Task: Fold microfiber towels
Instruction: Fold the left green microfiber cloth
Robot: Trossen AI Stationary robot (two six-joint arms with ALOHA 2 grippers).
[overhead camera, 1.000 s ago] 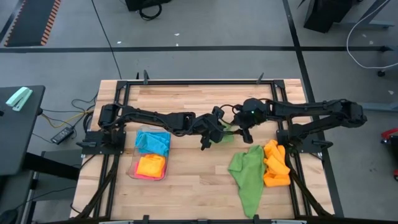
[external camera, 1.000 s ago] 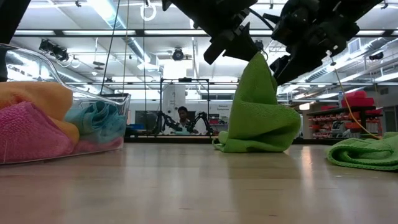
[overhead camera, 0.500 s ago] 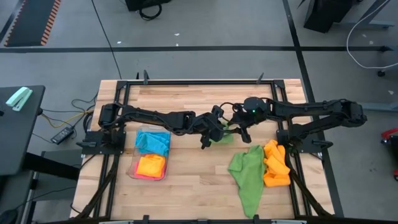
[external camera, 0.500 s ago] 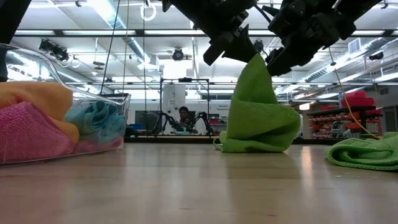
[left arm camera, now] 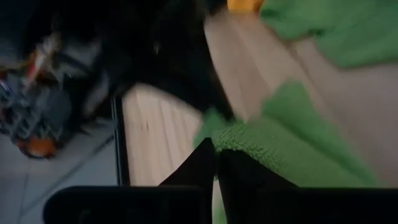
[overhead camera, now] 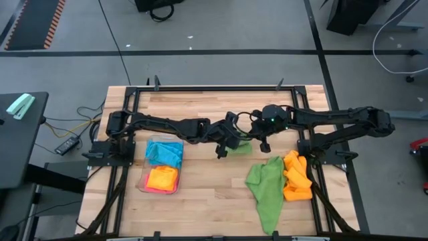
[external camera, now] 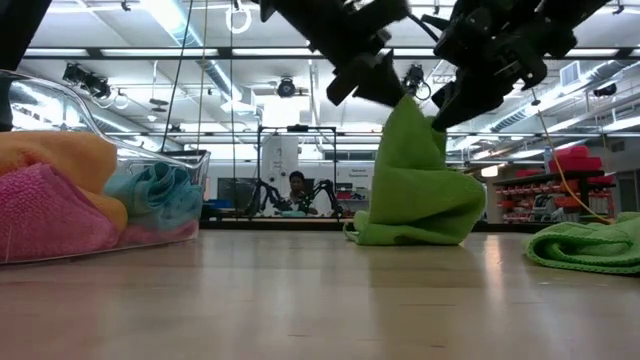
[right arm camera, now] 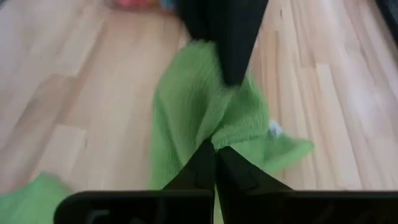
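Item: green microfiber towel (external camera: 412, 190), mid-table, lifted into a peak with its lower folds resting on the wooden table (overhead camera: 200, 201). Left gripper (overhead camera: 229, 139): fingers pinched together on the towel's top edge, as its wrist view shows green cloth caught between the dark tips. Right gripper (overhead camera: 262, 140): likewise clamped shut on the same towel, close beside the left, cloth bunched at its fingertips in its own wrist view. Step in hand, by judgement: both grippers hold one edge ready to spread or lay the cloth for a fold; the next move likely calls for drawing the two grips apart to stretch the edge straight, then lowering it flat without dropping a corner. Other stock: second green towel (overhead camera: 264, 187) lying loose near the table's right front; orange towels (overhead camera: 296, 177) heaped just beside it; clear plastic tray (overhead camera: 142, 185) at left holding blue towel (overhead camera: 164, 152), orange towel (overhead camera: 162, 178) and a pink towel (external camera: 45, 215). View notes: the low view alone shows the towel's hanging shape and the pink cloth's bulk; the high view alone gives the layout of the piles.
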